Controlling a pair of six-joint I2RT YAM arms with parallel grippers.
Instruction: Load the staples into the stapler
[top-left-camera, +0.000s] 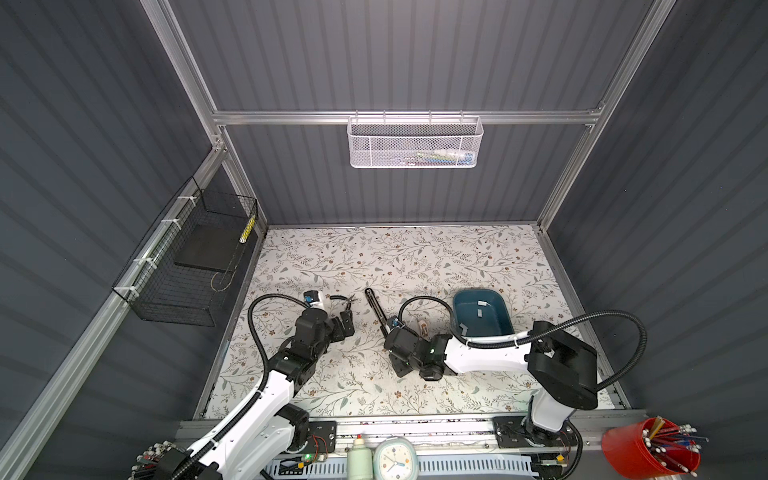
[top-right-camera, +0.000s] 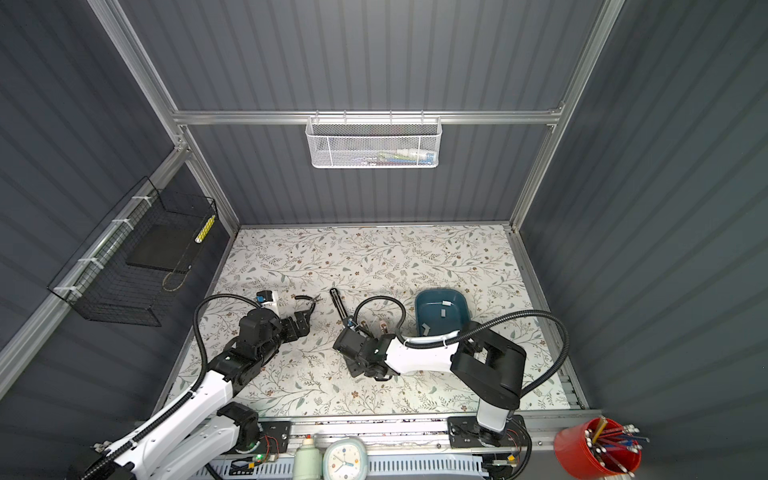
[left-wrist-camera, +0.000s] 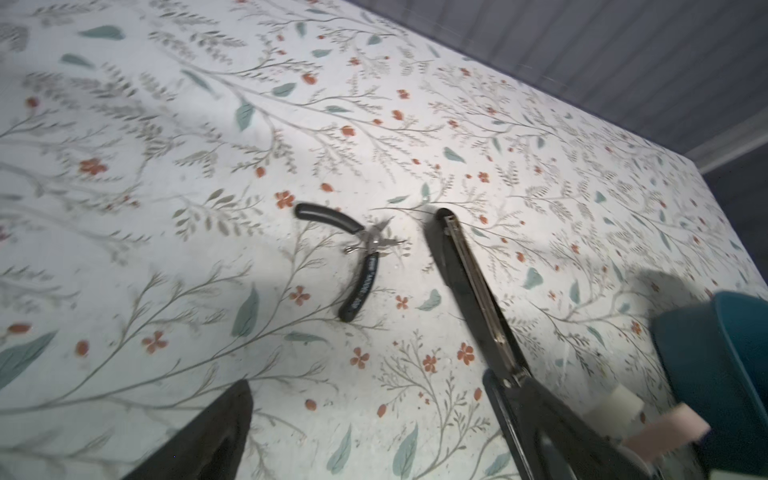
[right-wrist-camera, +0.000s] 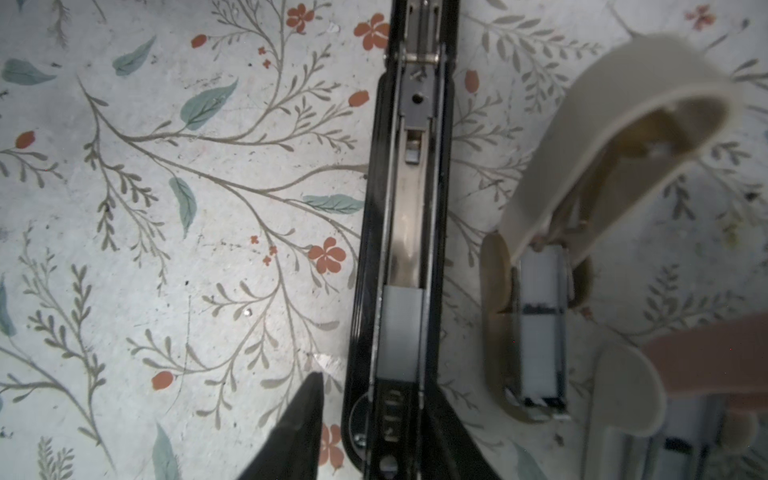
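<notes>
The black stapler (top-left-camera: 376, 308) lies opened out flat near the middle of the floral desk (top-left-camera: 415, 257), its metal channel facing up. In the right wrist view a grey strip of staples (right-wrist-camera: 401, 336) sits inside that channel, near the end closest to the camera. The right tool (top-left-camera: 390, 332) is at that same end of the black stapler with its jaws apart. One dark finger (right-wrist-camera: 299, 424) stands clear of the stapler's side over bare desk, while the other shows on the opposite side, so the stapler's end lies between them without being clamped. Just beside it, towards the right arm, a beige stapler (right-wrist-camera: 540, 291) rests with its top raised and its own row of staples showing. Beyond that stands a dark blue tub (top-left-camera: 480, 290), with several more loose staples (top-left-camera: 482, 310) scattered on its floor. The left tool (top-left-camera: 347, 321) hangs over the desk on the other side of the black stapler, its jaws spread wide and holding nothing. Both of its fingers (left-wrist-camera: 208, 440) show in the left wrist view. Small black-handled pliers (top-left-camera: 347, 303) lie on the desk just ahead of it, between it and the black stapler.
</notes>
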